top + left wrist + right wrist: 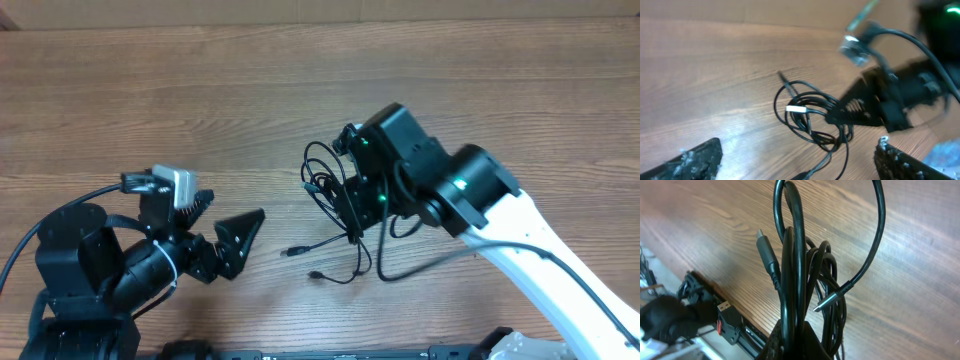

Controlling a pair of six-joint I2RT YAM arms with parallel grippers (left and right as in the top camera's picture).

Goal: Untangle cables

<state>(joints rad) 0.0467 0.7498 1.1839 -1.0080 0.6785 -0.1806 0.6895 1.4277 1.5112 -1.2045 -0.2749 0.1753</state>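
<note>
Table [150, 80]: wood-grain top, nothing on or above it but the two arms and the tangle; overhead shows no room beyond it
Overhead, cables [318, 187]: one knotted bunch mid-table, loops held up above the wood, two plug ends [291, 252] trailing toward the near edge
Overhead, right gripper [352, 222]: clenched on the cables at the right side of the bunch
Overhead, left gripper [236, 204]: spread wide, holding nothing, left of the bunch and apart from it
Left wrist, tangle: loops fan out from the right gripper's pinch, white-marked plug [798, 108] on top; picture is blurred
Left wrist, next grab: my call is one outer loop or a loose plug end, not the whole bunch, then a slow pull away from the pinch
Right wrist, grip: several strands run out of the clenched fingers, two plug tips stick out free; I can't tell which strand feeds which plug
Right wrist, surroundings: table edge with a black rail [732, 325] at lower left; I'd keep loose strands from sliding over it
</note>
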